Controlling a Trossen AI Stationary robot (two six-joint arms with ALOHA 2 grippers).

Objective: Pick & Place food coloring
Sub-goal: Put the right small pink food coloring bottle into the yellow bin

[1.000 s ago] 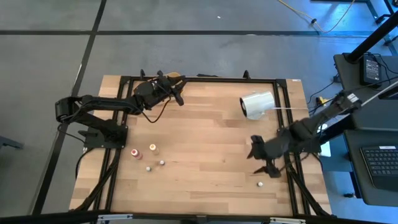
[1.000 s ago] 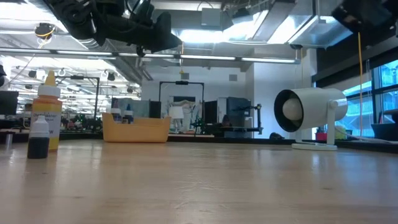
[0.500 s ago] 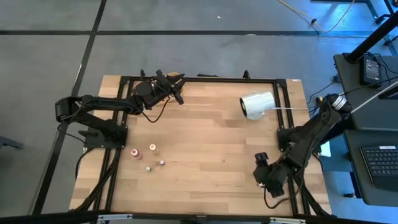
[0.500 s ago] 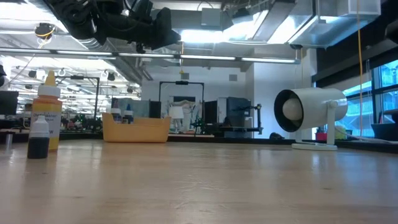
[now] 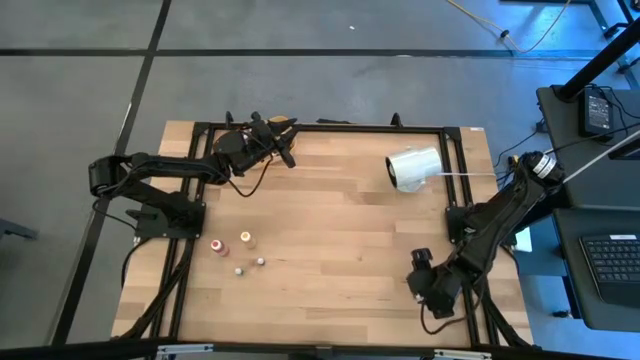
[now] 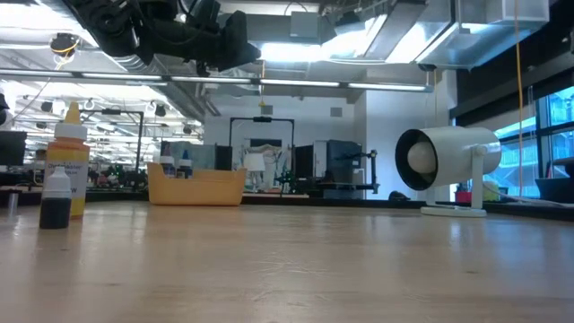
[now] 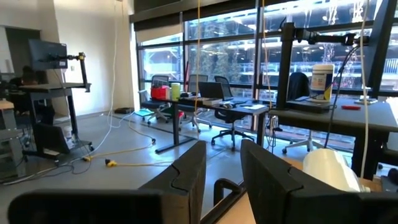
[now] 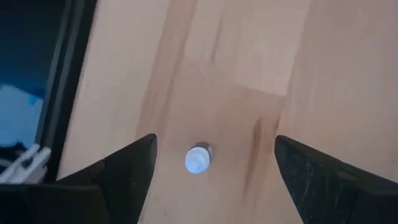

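Several food coloring bottles (image 5: 246,240) stand upright on the wooden table near its left edge; the low view shows a yellow one (image 6: 70,161) and a dark one (image 6: 56,199). One more white-capped bottle (image 8: 199,159) stands at the near right, seen from above. My right gripper (image 8: 214,148) hangs open over it, a finger on either side, not touching it; in the high view this gripper (image 5: 425,290) hides the bottle. My left gripper (image 5: 287,152) is raised at the far edge beside the yellow-orange tray (image 5: 281,122), its fingers narrowly open (image 7: 222,163) and empty.
A large white cylinder (image 5: 413,168) lies on a stand at the far right. The yellow-orange tray (image 6: 197,186) at the far edge holds small bottles. A black frame rail (image 8: 68,74) runs along the table's right edge close to the right gripper. Bare wood spans the table's middle.
My right gripper has swung toward the table's near edge and come down over the lone bottle at the near right, tipping to point more steeply downward. It has stayed open. The bottle has not moved.
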